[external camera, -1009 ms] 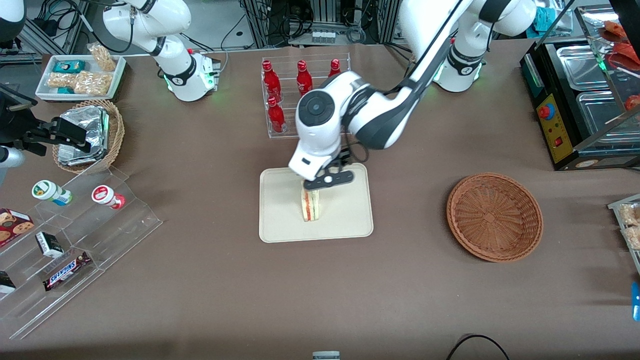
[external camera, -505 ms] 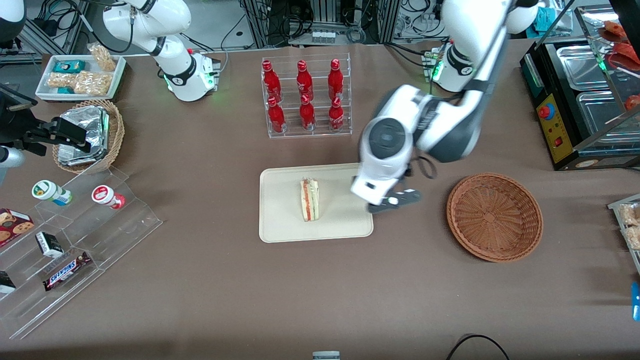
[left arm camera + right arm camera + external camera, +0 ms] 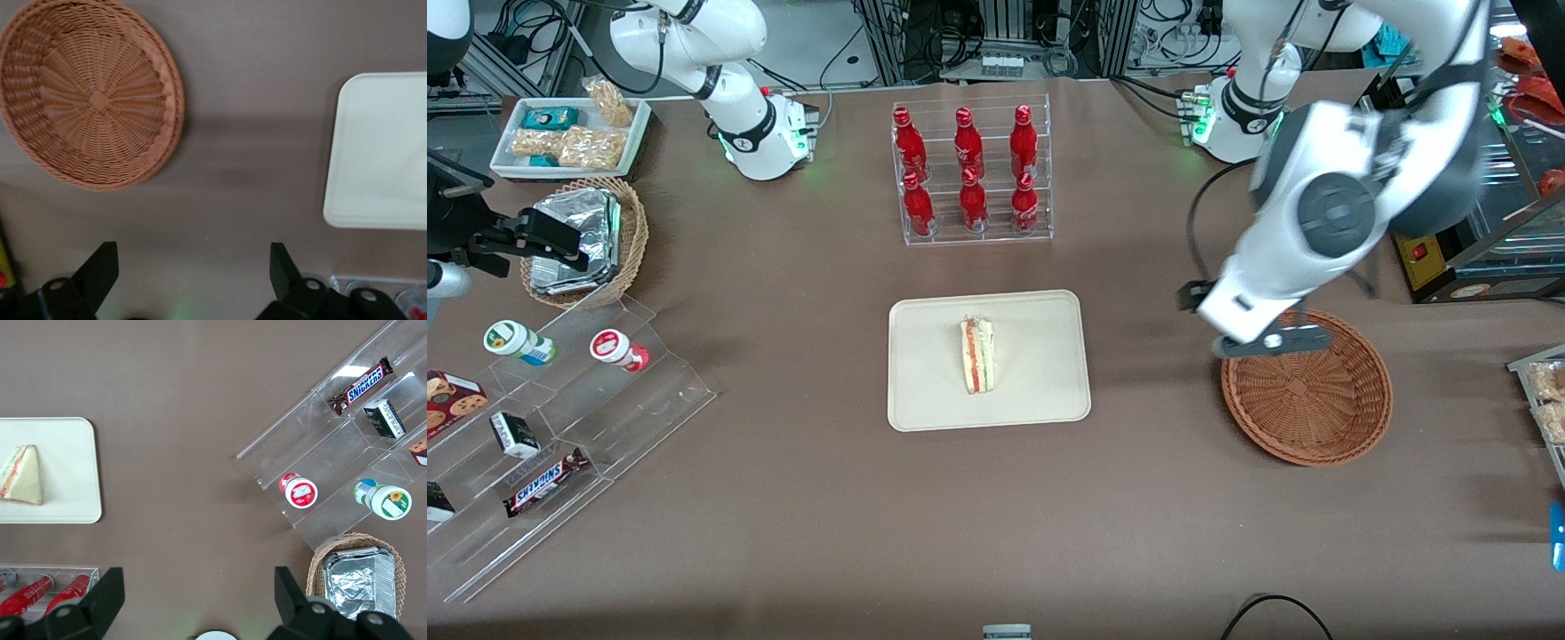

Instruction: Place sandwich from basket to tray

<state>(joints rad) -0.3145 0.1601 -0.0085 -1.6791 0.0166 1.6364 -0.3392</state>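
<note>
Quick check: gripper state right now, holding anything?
Gripper: open and empty, above the basket's rim; sandwich sits on the tray.

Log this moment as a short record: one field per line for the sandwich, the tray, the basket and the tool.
sandwich: lying on the tray, free of any grip
tray: on the table, nearer the front camera than the bottle rack
basket: empty, toward the working arm's end of the table, apart from the tray
tool: raised over the basket's rim, fingers spread wide, nothing between them
task state: sandwich is on the tray
</note>
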